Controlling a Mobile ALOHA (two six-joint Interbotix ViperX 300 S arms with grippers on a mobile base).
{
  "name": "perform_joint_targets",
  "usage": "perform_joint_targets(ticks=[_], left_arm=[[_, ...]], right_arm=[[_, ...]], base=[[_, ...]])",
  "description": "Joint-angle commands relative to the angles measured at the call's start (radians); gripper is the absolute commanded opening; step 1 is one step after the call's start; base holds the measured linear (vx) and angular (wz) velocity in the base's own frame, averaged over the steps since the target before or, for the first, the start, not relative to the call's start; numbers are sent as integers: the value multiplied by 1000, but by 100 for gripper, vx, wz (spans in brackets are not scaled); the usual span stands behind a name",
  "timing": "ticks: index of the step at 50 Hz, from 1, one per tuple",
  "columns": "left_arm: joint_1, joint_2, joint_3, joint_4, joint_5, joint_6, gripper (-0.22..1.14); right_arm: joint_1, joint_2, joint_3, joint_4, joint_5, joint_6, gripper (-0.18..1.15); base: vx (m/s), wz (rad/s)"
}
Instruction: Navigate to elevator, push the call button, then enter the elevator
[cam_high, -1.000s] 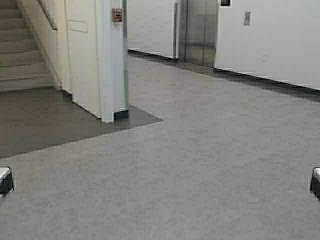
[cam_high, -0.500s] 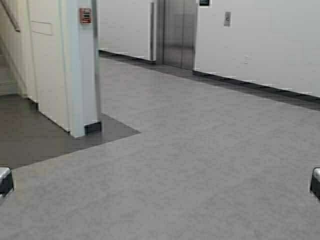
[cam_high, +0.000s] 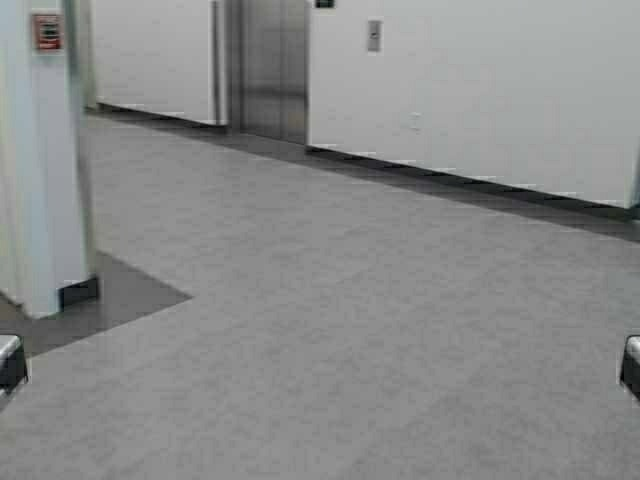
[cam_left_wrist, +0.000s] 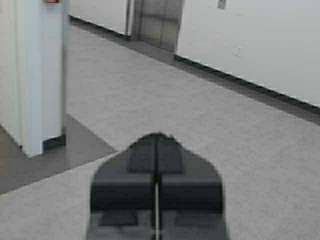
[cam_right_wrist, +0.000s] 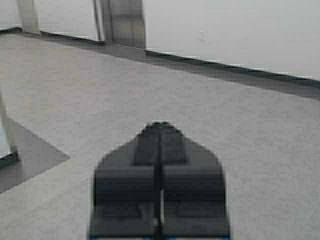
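Step in hand: nav leg, button not yet reached. Elevator sits upper left-centre of the high view, doors look shut, well across the grey floor. Call button is on the white wall just right of the doors, top of frame. White pillar stands at the left edge, w/ a red alarm box up top.

Left claw clenched, nothing in it, low centre of its wrist view; right claw likewise clenched, empty.

Next, prob.: drive fwd and bear right toward the button plate, clear of the pillar, then raise one arm to press.
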Motion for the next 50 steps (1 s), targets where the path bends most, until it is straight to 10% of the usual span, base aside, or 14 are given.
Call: perform_joint_targets(ticks=[1,50], left_arm=[[2,3,-2,-2,-8,-3,3],[-17,-44,14,0,-9,3,3]], right_arm=[[3,21,-34,-14,-5,25,4],[3,38,-34,-114,-40,100,4]], base=[[70,-15],[71,-11]])
